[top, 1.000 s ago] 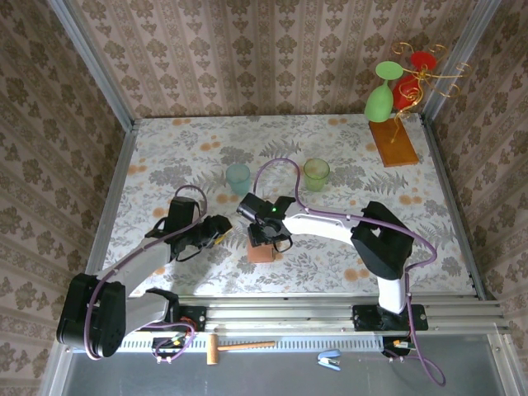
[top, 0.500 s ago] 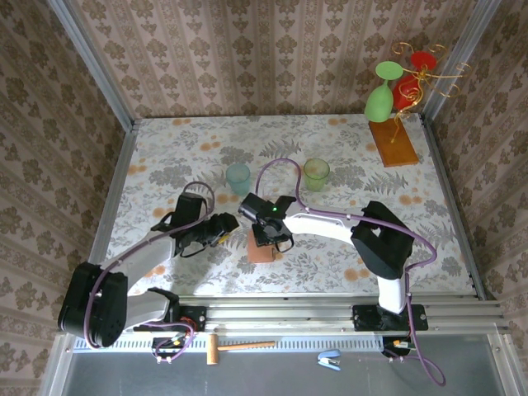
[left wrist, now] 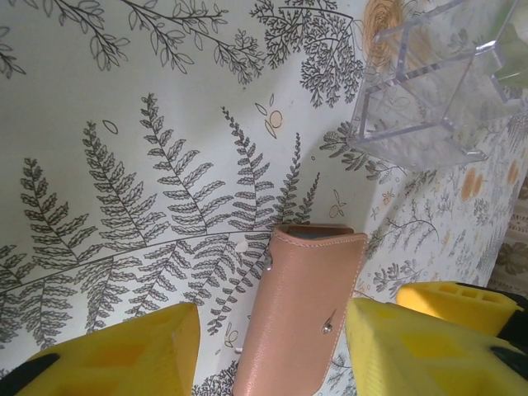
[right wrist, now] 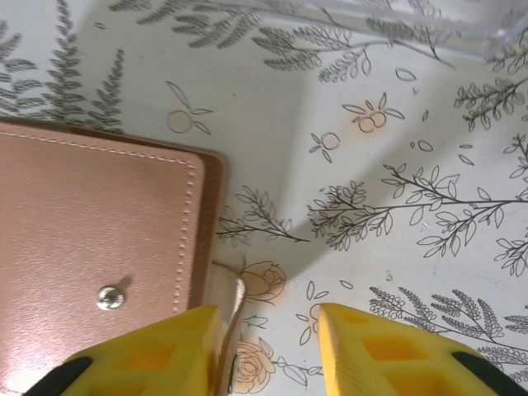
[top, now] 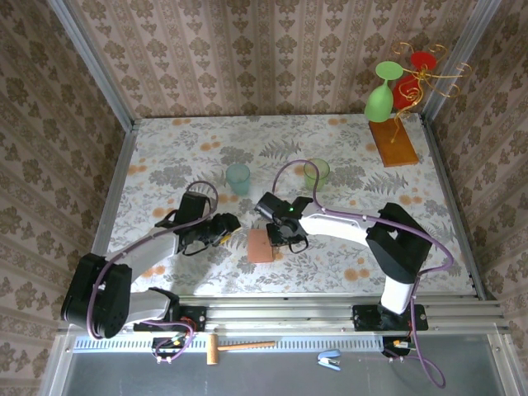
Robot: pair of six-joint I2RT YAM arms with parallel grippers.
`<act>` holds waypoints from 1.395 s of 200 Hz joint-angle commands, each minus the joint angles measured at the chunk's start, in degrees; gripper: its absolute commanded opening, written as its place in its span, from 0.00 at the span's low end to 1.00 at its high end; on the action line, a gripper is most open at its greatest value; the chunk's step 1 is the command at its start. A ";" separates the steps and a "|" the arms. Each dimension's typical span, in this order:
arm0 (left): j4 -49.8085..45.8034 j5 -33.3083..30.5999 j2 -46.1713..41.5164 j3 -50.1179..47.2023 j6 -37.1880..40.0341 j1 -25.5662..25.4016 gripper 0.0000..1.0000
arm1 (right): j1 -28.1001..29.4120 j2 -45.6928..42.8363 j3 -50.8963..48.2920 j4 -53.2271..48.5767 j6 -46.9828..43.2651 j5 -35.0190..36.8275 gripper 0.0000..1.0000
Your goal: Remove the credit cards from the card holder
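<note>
Top camera: the card holder [top: 261, 247] lies shut on the table [top: 165, 165] between my two arms, its long axis running roughly away from the bases. The right gripper [top: 285, 240] is at its right edge; the left gripper [top: 224, 225] stands a little further off.

Left wrist: jaws apart, the holder lengthwise ahead between them, untouched.

Right wrist: jaws apart, clamping nothing, the holder's flap edge beside the left finger [right wrist: 148, 355].
</note>
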 commanded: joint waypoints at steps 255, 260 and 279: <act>2.88 2.49 4.90 5.56 -0.79 -0.93 0.43 | -3.99 -16.43 0.19 -1.70 -1.85 -8.42 0.00; 2.84 2.47 4.81 5.55 -0.85 -0.86 0.43 | -3.94 -16.33 0.55 -1.86 -1.96 -8.90 0.00; 2.97 2.46 4.66 5.38 -0.89 -0.92 0.43 | -3.69 -16.00 1.56 -1.22 -2.51 -10.79 0.00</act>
